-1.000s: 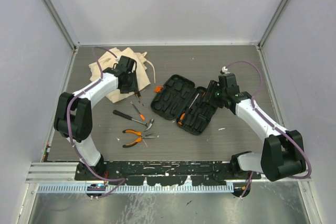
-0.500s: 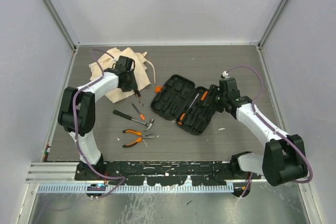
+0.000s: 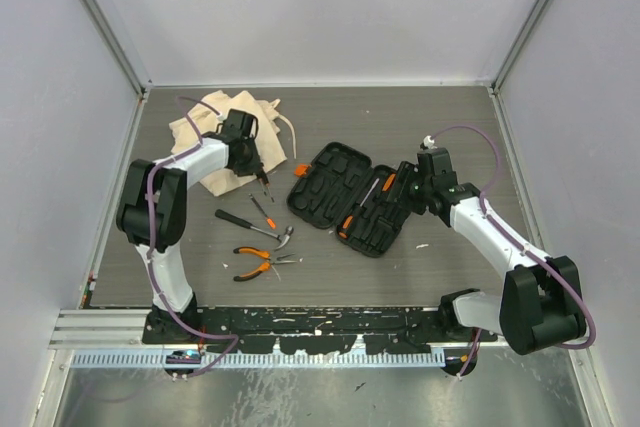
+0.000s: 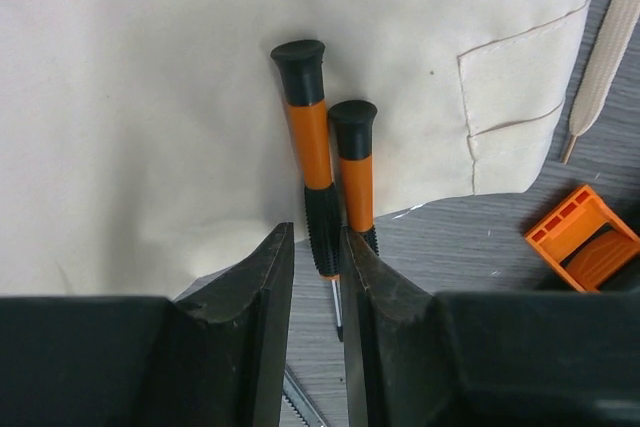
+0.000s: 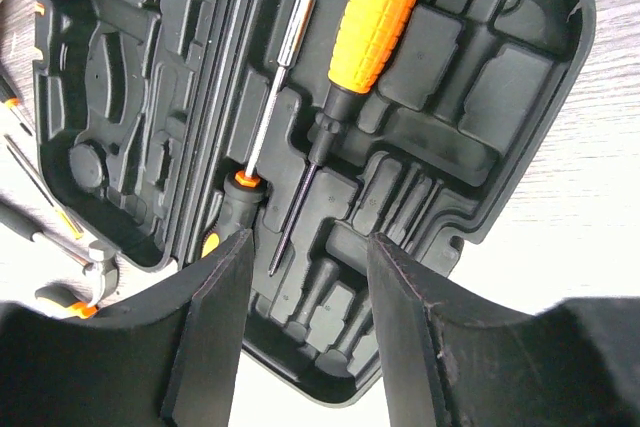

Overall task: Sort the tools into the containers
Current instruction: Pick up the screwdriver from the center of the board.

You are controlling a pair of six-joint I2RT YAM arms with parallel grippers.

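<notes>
Since the earlier frames the left arm has swung its elbow in. The left gripper has settled at the near edge of the cloth bag with its jaws narrowed. The right arm has backed off slightly toward the right side of the tool case.

Left jaws are now a narrow slot straddling the black grip of the left screwdriver. I cannot tell whether the pads are actually pinching it. The second screwdriver lies just beside the first and parallel to it. Its lower end is tucked behind the right-hand finger. Both have their handle caps lying on the bag's cloth and their shafts on the table.

The right gripper hangs over the open case with its jaws about half apart and nothing between them. An orange-handled driver and a slimmer socket driver are already seated in the moulded slots.

The hammer and the pliers lie on the table in front of the left arm.

Handling, as a judgement:
- The small screwdrivers are light, stiff and thin, and round enough to roll or twist out.
- The ribbed black grip is the best place to hold one, not the smooth orange barrel or the shaft.
- The neighbouring driver is close enough to get dragged along or pinched too.
- The soft cloth underneath may bunch up.
</notes>
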